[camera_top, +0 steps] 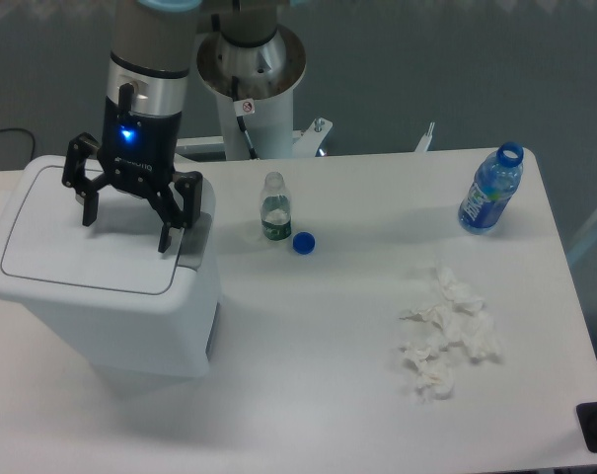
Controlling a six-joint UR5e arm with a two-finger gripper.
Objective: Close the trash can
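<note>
Where tool hovers, trash can beneath

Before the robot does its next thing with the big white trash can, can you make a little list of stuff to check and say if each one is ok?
1. Lid of the trash can lying flat: ok, it looks down and level with the rim.
2. Lid clicked shut at the grey latch: cannot tell from this view.
3. Claw empty: ok, its fingers are spread open with nothing between them.
4. Claw touching the lid or just above it: cannot tell.
5. Way up free: ok, nothing hangs over the claw.
6. Things nearby out of the way: ok, the small bottle, blue cap, blue bottle and crumpled tissues all sit off to the side.
</note>
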